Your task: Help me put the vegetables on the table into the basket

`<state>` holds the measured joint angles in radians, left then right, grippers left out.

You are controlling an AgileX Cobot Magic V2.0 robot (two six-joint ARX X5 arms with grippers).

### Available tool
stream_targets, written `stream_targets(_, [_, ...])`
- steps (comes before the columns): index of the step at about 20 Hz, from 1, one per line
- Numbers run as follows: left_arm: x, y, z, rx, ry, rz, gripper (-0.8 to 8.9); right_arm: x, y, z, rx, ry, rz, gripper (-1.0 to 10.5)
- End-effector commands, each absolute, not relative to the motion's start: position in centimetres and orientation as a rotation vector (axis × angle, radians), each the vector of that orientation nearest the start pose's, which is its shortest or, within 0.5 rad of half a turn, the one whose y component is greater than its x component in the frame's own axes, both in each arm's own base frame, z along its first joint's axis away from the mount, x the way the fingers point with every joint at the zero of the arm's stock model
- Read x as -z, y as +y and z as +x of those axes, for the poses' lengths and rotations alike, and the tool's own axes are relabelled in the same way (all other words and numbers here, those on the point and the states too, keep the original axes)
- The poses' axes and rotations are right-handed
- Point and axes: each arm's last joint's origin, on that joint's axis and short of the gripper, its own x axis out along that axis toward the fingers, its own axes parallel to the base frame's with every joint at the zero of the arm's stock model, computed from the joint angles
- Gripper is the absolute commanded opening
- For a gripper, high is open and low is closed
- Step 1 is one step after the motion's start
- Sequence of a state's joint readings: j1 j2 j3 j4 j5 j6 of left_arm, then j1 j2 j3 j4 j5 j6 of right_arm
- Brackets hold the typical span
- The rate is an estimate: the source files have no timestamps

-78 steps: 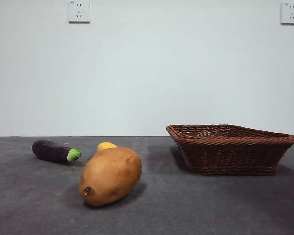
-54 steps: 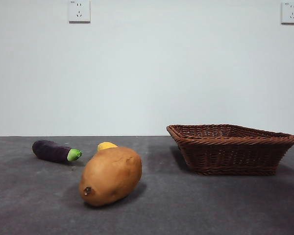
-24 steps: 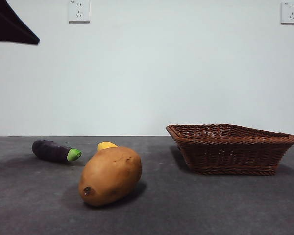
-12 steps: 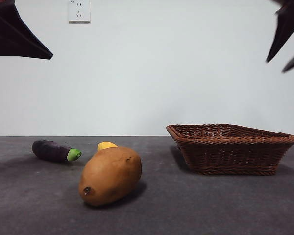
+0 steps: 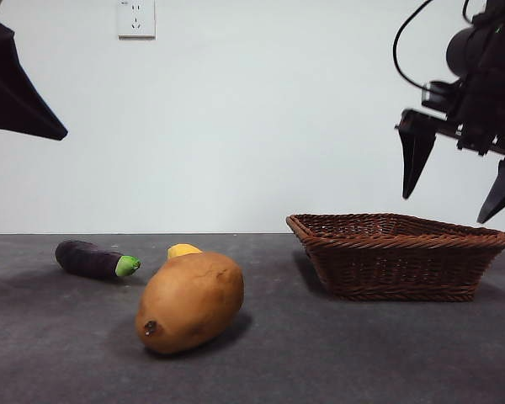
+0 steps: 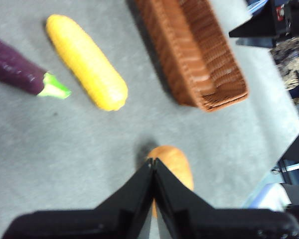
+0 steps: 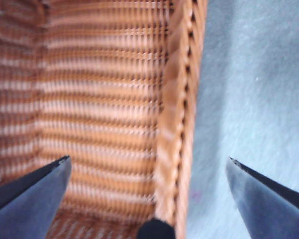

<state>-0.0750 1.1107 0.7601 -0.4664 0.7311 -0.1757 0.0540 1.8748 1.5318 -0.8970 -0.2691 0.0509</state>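
Three vegetables untouched: potato (image 5: 189, 301) judged heavy, firm; best taken across its middle. Left gripper (image 6: 153, 167) clenched empty, right gripper (image 5: 460, 178) spread.

A plain white wall (image 5: 252, 126) fills the back of the front view, evenly lit and bare but for one white socket (image 5: 135, 18) high up toward the left. The wall meets the far edge of a dark grey, faintly speckled surface along a straight level line. In the left wrist view, past that surface's edge, blurred dark frames (image 6: 261, 30) and a mottled patch of floor (image 6: 289, 57) show, too unclear to name further.
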Motion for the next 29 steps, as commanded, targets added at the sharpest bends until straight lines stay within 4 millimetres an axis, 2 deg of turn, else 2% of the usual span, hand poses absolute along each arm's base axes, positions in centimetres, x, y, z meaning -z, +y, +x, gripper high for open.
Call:
stream_targets(1, [-24.7,-3.6,21.3,0.699,0.851,-0.398,-0.03,-22.7,2.9,39.1,-0.25,1.247,0.159,6.9])
stream_targets(3, [-24.7,-3.6,21.3,0.698,0.851,-0.397,-0.03,-21.9,2.9,40.2,-0.26,1.242,0.147,6.9])
stream_targets(4, [-24.6,-3.6,21.3,0.693,0.851,-0.396,-0.03,-21.7,3.0,40.7,-0.261,1.24,0.147,6.5])
stream_targets(6, [-24.6,-3.5,21.3,0.677,0.852,-0.391,-0.03,-21.0,3.1,41.3,-0.264,1.244,0.144,4.6])
stream_targets(9, [-24.6,-3.5,21.3,0.677,0.853,-0.391,-0.03,-20.1,3.2,41.6,-0.268,1.269,0.148,2.5])
stream_targets(12, [-24.6,-3.5,21.3,0.676,0.853,-0.391,-0.03,-20.1,3.3,41.5,-0.291,1.286,0.162,0.3])
stream_targets(19, [-24.6,-3.6,21.3,0.679,0.854,-0.391,-0.03,-18.3,3.3,41.5,-0.29,1.371,0.177,0.6])
stream_targets(20, [-24.6,-3.6,21.3,0.678,0.853,-0.391,-0.03,-17.7,3.3,41.4,-0.291,1.398,0.176,0.0])
stream_targets(22, [-24.6,-3.6,21.3,0.679,0.853,-0.391,-0.04,-17.1,3.3,41.4,-0.296,1.423,0.17,-0.1])
stream_targets(23, [-24.7,-3.6,21.4,0.675,0.855,-0.4,-0.04,-17.3,3.1,41.4,-0.294,1.422,0.178,-0.1])
stream_targets(25, [-25.2,-3.6,21.5,0.664,0.858,-0.425,-0.05,-18.9,2.3,41.1,-0.314,1.402,0.223,-0.1])
stream_targets(29, [-27.2,-4.3,22.2,0.544,0.939,-0.373,-0.04,-24.4,0.3,39.2,-0.339,1.283,0.283,-0.1])
